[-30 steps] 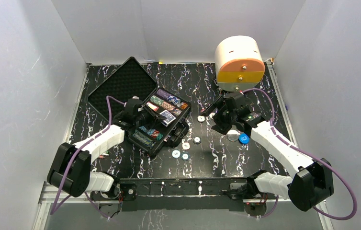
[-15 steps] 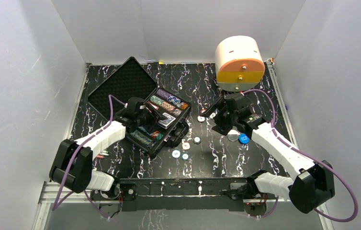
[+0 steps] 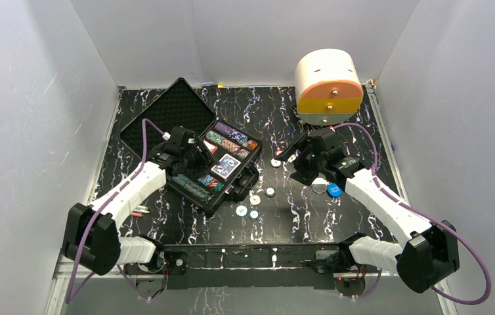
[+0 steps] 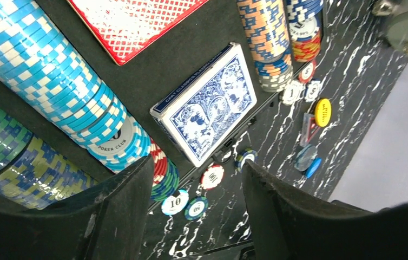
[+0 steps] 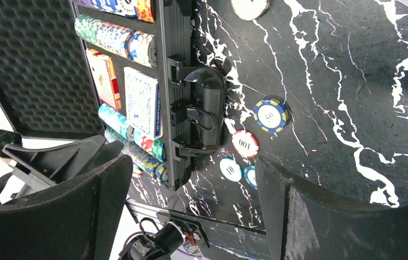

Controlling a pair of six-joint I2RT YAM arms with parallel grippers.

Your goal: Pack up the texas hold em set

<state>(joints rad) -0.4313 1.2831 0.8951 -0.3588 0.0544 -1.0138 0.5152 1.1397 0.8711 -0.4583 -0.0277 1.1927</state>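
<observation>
Black case [image 3: 248, 177] open on counter [image 5: 353, 97], left of centre, foam lid [image 3: 166, 118] laid back. Tray holds chip rows [image 4: 56, 70], red deck [image 4: 131, 19], blue deck [image 4: 207, 103]. Left claw [image 4: 196, 179] over tray, above blue deck, fingers apart, gripping nothing. Right claw [image 5: 191, 173] wide, empty, above counter beside case handle. Loose chips [image 5: 244, 143] scattered on counter just outside case front.

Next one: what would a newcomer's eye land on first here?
The open black case left of centre, its tray packed with colourful chip rows and a blue card deck. Then the loose chips scattered on the marbled table beside it, and the big white-and-orange drawer box at the back right.
</observation>
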